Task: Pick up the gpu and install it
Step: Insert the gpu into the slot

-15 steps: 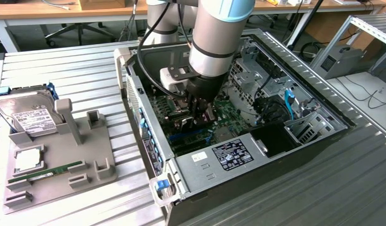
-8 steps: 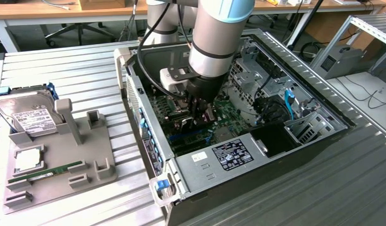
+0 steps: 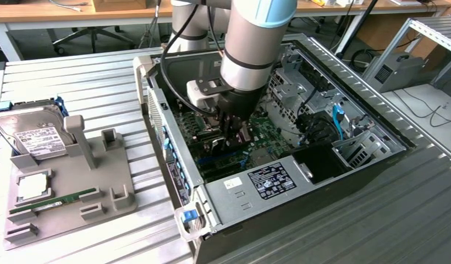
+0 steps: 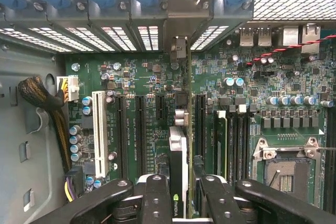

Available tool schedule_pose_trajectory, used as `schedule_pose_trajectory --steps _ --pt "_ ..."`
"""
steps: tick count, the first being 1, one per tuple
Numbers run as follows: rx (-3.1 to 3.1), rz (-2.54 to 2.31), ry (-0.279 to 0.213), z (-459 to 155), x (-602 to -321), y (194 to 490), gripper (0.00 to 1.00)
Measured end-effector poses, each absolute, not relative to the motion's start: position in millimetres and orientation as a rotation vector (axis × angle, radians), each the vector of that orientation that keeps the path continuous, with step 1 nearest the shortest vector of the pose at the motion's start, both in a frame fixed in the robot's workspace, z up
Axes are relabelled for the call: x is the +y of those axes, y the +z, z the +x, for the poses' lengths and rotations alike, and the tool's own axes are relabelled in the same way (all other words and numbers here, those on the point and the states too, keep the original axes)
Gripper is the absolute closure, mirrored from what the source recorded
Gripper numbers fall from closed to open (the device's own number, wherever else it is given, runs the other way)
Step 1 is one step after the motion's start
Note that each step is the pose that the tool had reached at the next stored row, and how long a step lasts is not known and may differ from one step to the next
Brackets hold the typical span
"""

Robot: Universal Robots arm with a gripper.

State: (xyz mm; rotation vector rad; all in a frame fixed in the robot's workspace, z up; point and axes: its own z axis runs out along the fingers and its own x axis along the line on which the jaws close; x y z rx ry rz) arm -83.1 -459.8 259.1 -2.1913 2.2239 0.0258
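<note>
The gpu (image 4: 177, 150) stands on edge above the green motherboard (image 4: 152, 77). It shows as a thin card with a white-and-black top edge, running between the long black slots. Its metal bracket (image 4: 178, 24) reaches up to the case's rear slot openings. My gripper (image 4: 181, 200) is shut on the gpu, with a black finger (image 4: 156, 198) pressed against each side. In the exterior view the gripper (image 3: 233, 132) reaches down inside the open computer case (image 3: 159, 104), over the motherboard (image 3: 266, 135). There the arm and the fingers hide most of the card.
A white slot (image 4: 98, 129), a cable bundle (image 4: 44, 98) and the bare CPU socket (image 4: 286, 171) flank the card. Outside the case, on the exterior view's left, a grey holder (image 3: 100, 203) carries a hard drive (image 3: 34, 132), a RAM stick (image 3: 53, 202) and a chip (image 3: 33, 187).
</note>
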Motion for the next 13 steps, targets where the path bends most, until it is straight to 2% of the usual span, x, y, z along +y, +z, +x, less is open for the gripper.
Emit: schedule_pose_trajectory --steps 13 --pt "2.224 -2.191 0.026 -83.1 -459.8 258.0 0.73"
